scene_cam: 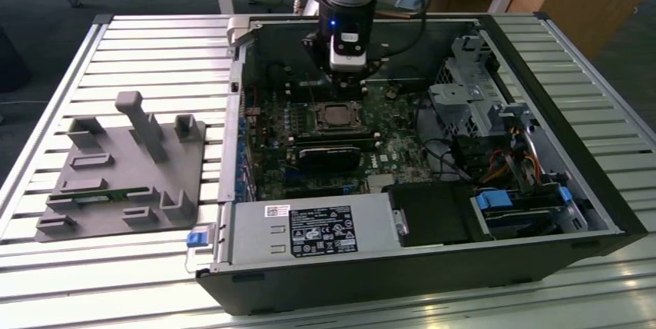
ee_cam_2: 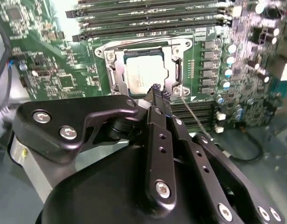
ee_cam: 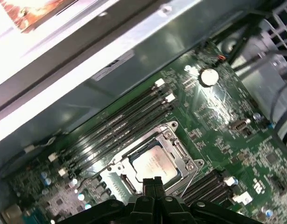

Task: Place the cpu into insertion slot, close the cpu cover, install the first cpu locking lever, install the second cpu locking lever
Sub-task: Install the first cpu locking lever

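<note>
Holds nothing in the pincer (ee_cam_2: pixel 157 94), tips pressed together, poised just off a corner of the cpu cover (ee_cam_2: pixel 173 70) lying flat over the cpu (ee_cam_2: pixel 144 74) seated in the insertion slot (ee_cam_2: pixel 104 50) directly ahead of the tips; thin wire lever (ee_cam_2: pixel 192 116) slanting alongside, seemingly unlatched.

One open computer case (scene_cam: pixel 431 271) stands on one slatted table (scene_cam: pixel 154 44), with one grey fixture plate (scene_cam: pixel 123 183) at nine o'clock from it in the exterior view. The case holds one green motherboard (ee_cam_2: pixel 54 60), one black graphics card (scene_cam: pixel 330 152) and one labelled power supply (scene_cam: pixel 307 233), both at six o'clock from the one cpu (ee_cam_2: pixel 145 74). One cpu cover (ee_cam_2: pixel 178 70) frames the chip. Two memory-slot banks (ee_cam: pixel 124 116) flank it. There is one coin battery (ee_cam: pixel 208 76). One gripper (ee_cam_2: pixel 156 88) shows two fingers (ee_cam: pixel 146 186).
</note>
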`<act>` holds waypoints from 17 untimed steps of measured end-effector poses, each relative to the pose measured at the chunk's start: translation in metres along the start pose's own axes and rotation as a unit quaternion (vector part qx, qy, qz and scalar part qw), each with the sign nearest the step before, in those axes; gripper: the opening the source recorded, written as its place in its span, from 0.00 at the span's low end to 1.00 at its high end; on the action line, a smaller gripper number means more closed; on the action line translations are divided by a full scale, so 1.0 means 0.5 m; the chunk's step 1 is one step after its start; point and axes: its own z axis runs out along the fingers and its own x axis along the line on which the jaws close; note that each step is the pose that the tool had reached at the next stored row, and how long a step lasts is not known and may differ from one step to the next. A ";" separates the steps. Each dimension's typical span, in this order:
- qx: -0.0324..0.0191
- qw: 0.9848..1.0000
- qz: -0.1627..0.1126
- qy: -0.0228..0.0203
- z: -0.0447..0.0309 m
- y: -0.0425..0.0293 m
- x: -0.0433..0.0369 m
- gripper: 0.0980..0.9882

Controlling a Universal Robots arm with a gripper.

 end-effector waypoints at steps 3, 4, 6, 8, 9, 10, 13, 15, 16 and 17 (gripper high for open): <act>0.001 1.000 -0.027 0.000 0.000 0.000 0.000 0.01; 0.001 0.999 -0.036 0.001 0.000 0.000 0.000 0.01; 0.001 0.999 -0.054 0.001 0.001 0.000 0.000 0.01; 0.001 0.997 -0.073 0.001 0.001 0.000 0.000 0.01; 0.002 0.997 -0.082 0.001 0.001 0.000 0.000 0.01; 0.002 0.996 -0.091 0.002 0.001 0.000 0.000 0.01; 0.002 0.993 -0.117 0.002 0.001 0.000 0.000 0.01; 0.003 0.991 -0.135 0.002 0.002 0.000 0.000 0.01; 0.003 0.990 -0.144 0.003 0.002 0.000 0.000 0.01; 0.003 0.988 -0.153 0.003 0.002 0.000 0.000 0.01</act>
